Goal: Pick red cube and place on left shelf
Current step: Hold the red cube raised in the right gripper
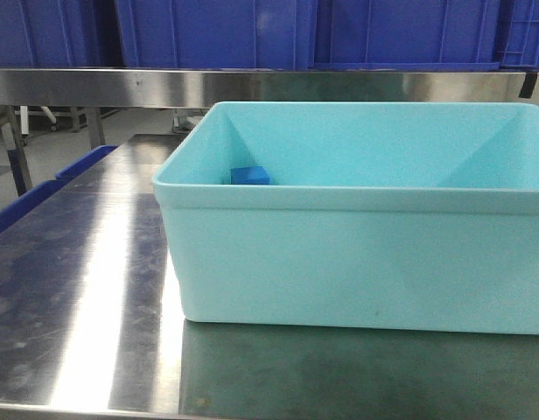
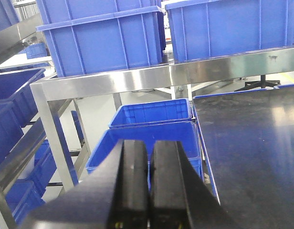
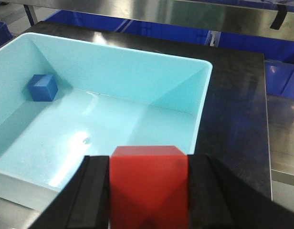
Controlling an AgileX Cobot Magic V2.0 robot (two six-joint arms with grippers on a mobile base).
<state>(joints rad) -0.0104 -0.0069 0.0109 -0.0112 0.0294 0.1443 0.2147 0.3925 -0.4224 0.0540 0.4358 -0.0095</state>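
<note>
Pinches red cube (image 3: 149,174) in right tool (image 3: 148,202), above near rim of teal bin (image 3: 200,102) on worktop (image 3: 235,109). Presses left tool (image 2: 149,191) together, empty, off worktop's left edge. Farther: blue cube (image 3: 42,87) in bin's corner; left shelf (image 2: 137,78) bearing blue crates (image 2: 104,43).

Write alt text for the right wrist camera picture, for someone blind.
The right pincer grips a red cube. Beyond it a pale turquoise tub stands on a steel table, with a small blue cube in its far left corner.
</note>
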